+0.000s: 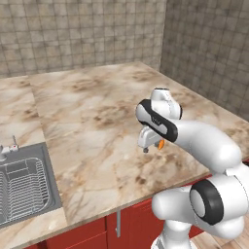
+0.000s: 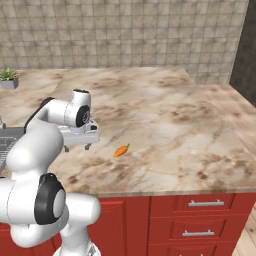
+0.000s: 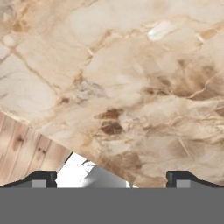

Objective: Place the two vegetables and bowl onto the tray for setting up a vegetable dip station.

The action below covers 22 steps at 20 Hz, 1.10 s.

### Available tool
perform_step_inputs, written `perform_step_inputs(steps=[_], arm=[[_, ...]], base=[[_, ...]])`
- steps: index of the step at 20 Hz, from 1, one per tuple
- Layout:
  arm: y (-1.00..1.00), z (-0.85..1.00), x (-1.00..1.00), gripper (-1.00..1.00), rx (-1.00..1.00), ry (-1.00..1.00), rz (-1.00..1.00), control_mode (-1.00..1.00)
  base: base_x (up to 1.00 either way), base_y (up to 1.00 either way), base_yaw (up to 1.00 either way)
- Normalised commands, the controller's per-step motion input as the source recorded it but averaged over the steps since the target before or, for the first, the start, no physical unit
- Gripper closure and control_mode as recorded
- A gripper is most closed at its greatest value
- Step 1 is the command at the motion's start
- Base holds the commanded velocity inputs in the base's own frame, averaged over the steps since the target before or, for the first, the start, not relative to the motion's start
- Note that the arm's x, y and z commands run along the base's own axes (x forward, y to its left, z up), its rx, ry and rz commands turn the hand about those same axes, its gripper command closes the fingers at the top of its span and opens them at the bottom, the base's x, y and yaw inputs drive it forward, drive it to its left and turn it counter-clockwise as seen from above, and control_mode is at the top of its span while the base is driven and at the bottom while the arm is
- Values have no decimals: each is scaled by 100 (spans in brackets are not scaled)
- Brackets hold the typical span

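A: What sits on the big beige and brown marble counter (image 2: 165,120)?

B: A small orange pointy carrot with a green top (image 2: 121,150). It lies flat near the front edge, with bare stone all around it. In the left base view only an orange bit of it (image 1: 161,144) peeks out from behind the white arm.

A: What else is around?

B: A shiny grey metal sink with a wire rack inside (image 1: 22,182) is set into the counter at the left. A little green plant in a grey pot (image 2: 9,78) stands far back by the tiled wall. Red cupboard drawers with silver handles (image 2: 200,220) are under the counter.

A: How is the arm?

B: It bends forward over the counter, with the hand pointing down. The two-finger gripper (image 2: 76,147) hangs above the stone, just left of the carrot and not touching it.

A: Are the fingers together?

B: No, they stand wide apart, and nothing is between them. In the hand view the dark fingertips (image 3: 41,178) sit far apart, and wooden floor (image 3: 26,153) shows past the counter's edge.
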Motion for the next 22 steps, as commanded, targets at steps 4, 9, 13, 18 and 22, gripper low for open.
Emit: perform_step_inputs(steps=[4, 9, 13, 18, 22], arm=[[0, 0, 0, -100, 0, 0, 0, 100], [-1, -5, 4, -100, 0, 0, -5, -100], [-24, -17, 41, -100, 0, 4, -15, -100], [-16, -3, 63, -100, 0, 14, -14, -100], [-31, 0, 57, -100, -1, 7, -18, -100]], base=[[0, -4, 0], [0, 0, -1], [0, 0, 0], [0, 0, 0], [0, 0, 0]])
